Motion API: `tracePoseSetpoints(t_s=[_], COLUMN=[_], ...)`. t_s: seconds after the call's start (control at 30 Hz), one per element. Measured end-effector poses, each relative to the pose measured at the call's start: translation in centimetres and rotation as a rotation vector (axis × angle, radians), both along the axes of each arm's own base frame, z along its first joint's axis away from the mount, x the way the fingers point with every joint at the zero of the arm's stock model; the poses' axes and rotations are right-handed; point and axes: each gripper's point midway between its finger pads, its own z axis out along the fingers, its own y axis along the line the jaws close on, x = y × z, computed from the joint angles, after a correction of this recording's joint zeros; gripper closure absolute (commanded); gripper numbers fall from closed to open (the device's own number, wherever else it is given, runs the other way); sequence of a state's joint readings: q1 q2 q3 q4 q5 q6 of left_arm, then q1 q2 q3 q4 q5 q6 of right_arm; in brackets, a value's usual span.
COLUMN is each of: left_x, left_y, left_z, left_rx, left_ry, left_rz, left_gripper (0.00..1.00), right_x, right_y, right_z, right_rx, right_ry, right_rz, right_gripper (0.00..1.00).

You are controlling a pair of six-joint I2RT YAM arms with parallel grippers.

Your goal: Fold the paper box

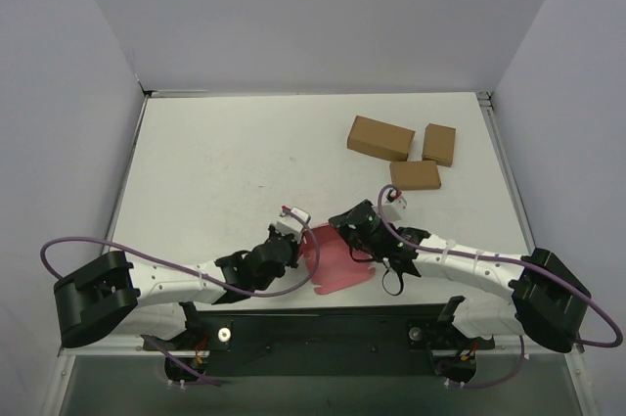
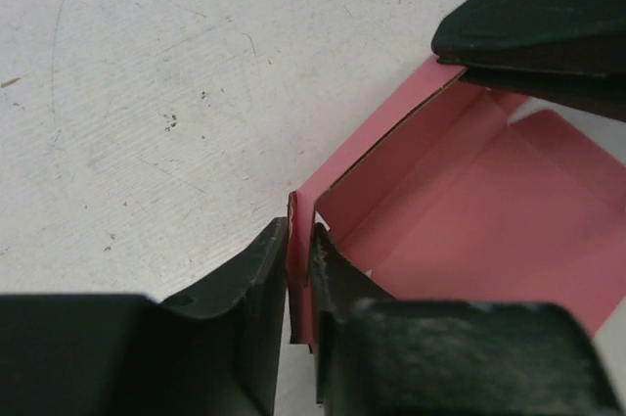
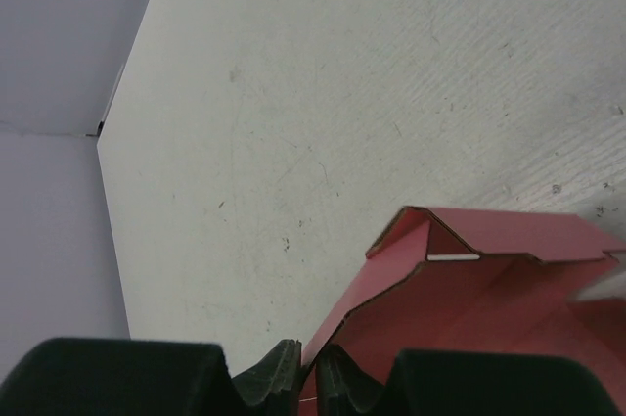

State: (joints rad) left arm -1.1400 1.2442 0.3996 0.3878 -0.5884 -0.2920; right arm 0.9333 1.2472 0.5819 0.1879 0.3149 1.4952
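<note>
Task thing: the paper box [image 1: 337, 261] lies low and centre in the top view, on the white surface [image 1: 215, 171], between the two arms and half formed.
Shape now: one long wall stands upright. A short flap is bent inward at its far corner, and the rest of the pink card lies flat.
Left end effector [image 2: 298, 240]: almost closed, pinching the near corner of the raised wall with card between both fingers.
Right end effector [image 3: 308, 367]: jaws drawn in to a thin slit on the wall's edge at the other end, so it appears to grip the card.
Step in hand: probably raising and squaring the side wall.
Doing it well: hold close to the crease and keep both pinches level. Turn the wall about its fold line rather than pulling outward, because thin card buckles easily. Let go with one side only once the corner tab is seated.
Paper box contents: none visible; the inner floor is bare pink.
Brown boxes [image 1: 380, 138]: three sit at the upper right, well apart from the work. All are closed, so their contents are hidden.
</note>
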Motion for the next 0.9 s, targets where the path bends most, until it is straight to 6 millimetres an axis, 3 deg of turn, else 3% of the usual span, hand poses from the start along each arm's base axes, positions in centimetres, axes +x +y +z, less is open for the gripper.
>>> tracePoseSetpoints(t_s=[0.03,0.13,0.27,0.5,0.6,0.7,0.9], left_x=[-0.2,-0.5,-1.1,-3.4,-3.7,-2.7,-0.2], left_y=[-0.2,-0.9,-1.9,-2.7,-2.0,-0.4,3.9], left_z=[0.0,0.2,0.6,3.1,5.6,7.7,8.7], left_rx=[0.003,-0.001,-0.013,-0.114,-0.202,-0.279,-0.333], left_ry=[0.002,-0.005,-0.007,-0.017,-0.032,-0.037,0.001], left_rz=[-0.017,-0.061,-0.139,-0.286,-0.306,-0.277,-0.181], left_gripper=[0.55,0.39,0.32,0.27,0.27,0.27,0.27], right_x=[0.2,0.4,0.3,0.2,0.2,0.2,0.8], right_y=[0.0,0.0,-0.3,-0.5,-0.2,0.4,3.2], right_z=[0.1,0.2,-0.4,-0.9,-1.0,-0.6,0.9], right_rx=[0.007,0.02,0.018,0.032,0.049,0.082,0.186], right_ry=[-0.003,-0.009,-0.003,-0.007,-0.034,-0.076,-0.165], right_rz=[-0.005,-0.008,-0.01,-0.005,0.017,0.061,0.17], right_gripper=[0.92,0.94,1.0,1.0,1.0,1.0,1.0])
